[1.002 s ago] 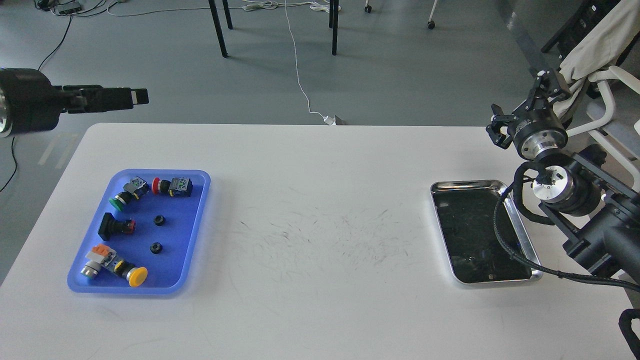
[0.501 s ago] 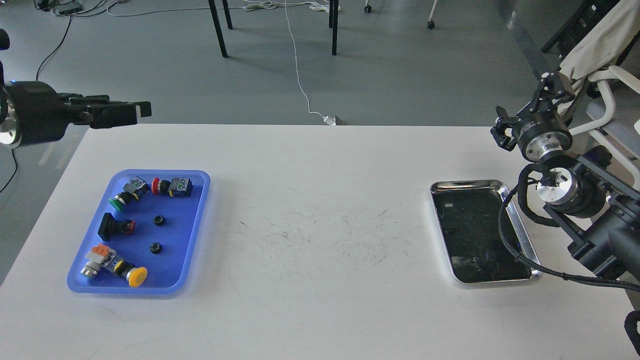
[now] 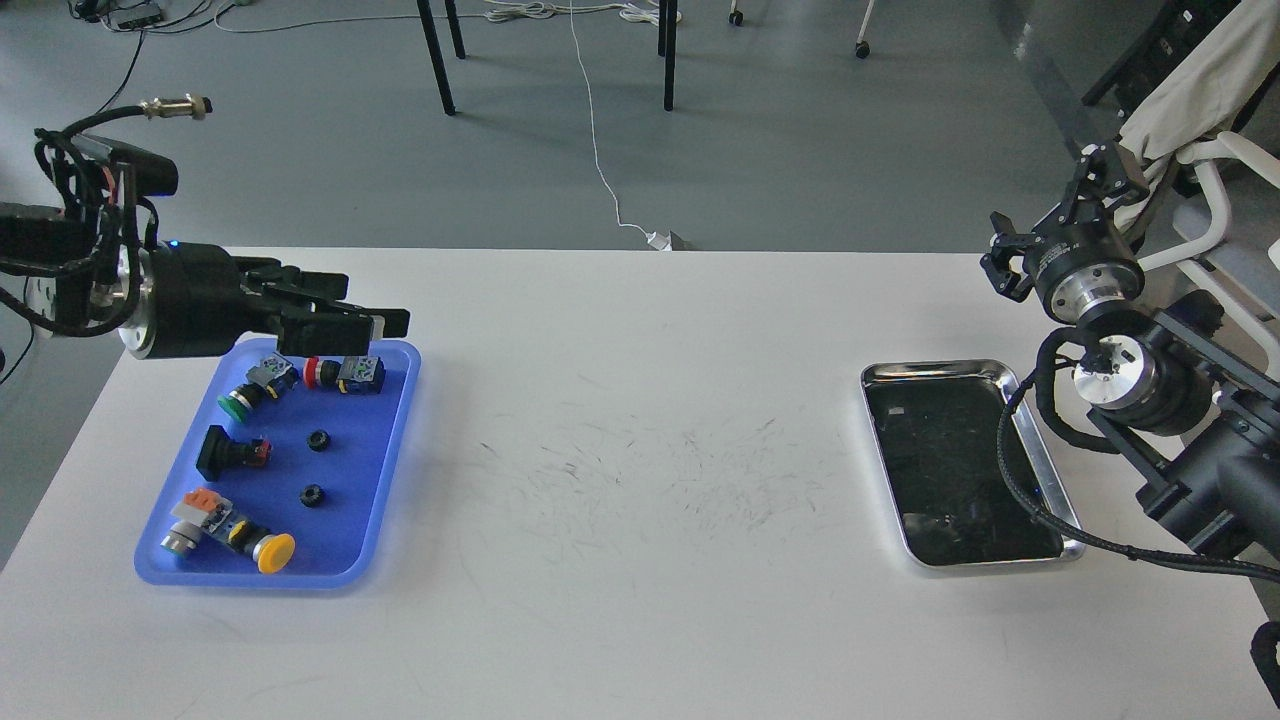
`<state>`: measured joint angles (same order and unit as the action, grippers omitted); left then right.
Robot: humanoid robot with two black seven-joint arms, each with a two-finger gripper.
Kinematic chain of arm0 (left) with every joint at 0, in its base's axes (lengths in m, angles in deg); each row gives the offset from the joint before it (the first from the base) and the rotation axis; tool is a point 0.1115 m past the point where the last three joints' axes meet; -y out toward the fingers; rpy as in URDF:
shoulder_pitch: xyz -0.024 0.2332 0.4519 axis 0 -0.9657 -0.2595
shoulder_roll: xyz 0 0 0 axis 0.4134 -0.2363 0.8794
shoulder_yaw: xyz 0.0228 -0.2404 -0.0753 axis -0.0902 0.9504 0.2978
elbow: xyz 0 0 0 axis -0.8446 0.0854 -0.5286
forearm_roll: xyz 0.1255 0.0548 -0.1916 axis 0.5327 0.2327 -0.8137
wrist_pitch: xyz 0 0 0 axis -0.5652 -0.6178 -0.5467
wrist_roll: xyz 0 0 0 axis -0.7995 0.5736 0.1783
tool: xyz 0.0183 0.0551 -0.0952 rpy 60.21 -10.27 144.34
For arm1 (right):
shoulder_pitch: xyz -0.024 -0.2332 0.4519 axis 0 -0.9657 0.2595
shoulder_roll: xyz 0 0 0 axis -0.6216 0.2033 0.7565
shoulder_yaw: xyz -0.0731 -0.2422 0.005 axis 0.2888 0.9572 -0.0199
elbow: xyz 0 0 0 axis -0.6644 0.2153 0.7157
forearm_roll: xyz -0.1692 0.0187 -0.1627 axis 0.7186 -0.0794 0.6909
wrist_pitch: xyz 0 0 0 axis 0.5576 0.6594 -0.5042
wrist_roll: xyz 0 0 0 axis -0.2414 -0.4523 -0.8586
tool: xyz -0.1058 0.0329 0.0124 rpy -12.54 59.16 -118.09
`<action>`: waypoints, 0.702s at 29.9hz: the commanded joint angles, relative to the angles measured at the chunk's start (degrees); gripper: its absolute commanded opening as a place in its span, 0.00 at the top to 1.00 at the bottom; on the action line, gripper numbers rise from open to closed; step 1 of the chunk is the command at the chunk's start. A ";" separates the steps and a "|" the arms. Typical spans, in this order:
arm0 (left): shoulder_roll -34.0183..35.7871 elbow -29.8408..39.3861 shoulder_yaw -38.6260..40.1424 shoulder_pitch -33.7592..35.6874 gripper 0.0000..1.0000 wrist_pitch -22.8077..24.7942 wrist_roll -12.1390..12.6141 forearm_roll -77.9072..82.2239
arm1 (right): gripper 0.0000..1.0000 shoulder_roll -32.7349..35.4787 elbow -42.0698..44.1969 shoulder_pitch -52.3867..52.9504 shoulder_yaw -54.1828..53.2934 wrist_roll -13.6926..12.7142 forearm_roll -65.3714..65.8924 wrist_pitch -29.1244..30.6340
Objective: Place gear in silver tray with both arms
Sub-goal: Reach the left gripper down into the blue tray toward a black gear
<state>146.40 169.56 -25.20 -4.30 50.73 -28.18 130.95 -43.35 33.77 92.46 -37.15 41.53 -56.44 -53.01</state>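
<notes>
Two small black gears [image 3: 318, 440] [image 3: 312, 495] lie in the blue tray [image 3: 395, 420] on the left of the table. My left gripper [image 3: 375, 305] hovers over that tray's far edge, pointing right, fingers apart and holding nothing. It is above the push buttons and behind the gears. The silver tray [image 3: 1040, 450] sits on the right with a dark, bare bottom. My right gripper [image 3: 1050, 215] is raised behind the silver tray's far right corner, open and empty.
Several push buttons lie in the blue tray: green [image 3: 240, 398], red [image 3: 340, 372], black [image 3: 228, 452] and yellow [image 3: 262, 548]. A black cable [image 3: 1010, 470] from my right arm loops over the silver tray's right rim. A chair [image 3: 1200, 120] stands beyond the table's right end.
My left arm has swung in from the left and come down, bringing its gripper from beyond the table's far left corner to above the blue tray's far edge. The right gripper shifted slightly right.
</notes>
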 commanded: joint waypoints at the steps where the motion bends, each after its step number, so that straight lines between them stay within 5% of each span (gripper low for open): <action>1: -2.14 -3.28 -1.16 -1.42 0.02 -0.61 -2.41 2.80 | 0.01 1.08 -0.89 0.15 0.00 0.00 0.00 -0.01; 3: -2.75 -3.72 -1.42 -1.69 0.02 -0.79 -3.79 5.18 | 0.01 1.70 -1.51 0.24 0.00 0.00 0.00 -0.01; 21: -7.94 -14.61 -1.86 -10.74 0.06 -7.03 -3.79 18.02 | 0.01 8.47 -5.37 1.82 0.09 -0.35 0.35 -0.01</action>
<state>138.55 155.86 -27.12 -14.05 44.32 -31.97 146.64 -35.62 29.04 94.26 -37.05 41.23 -56.09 -53.06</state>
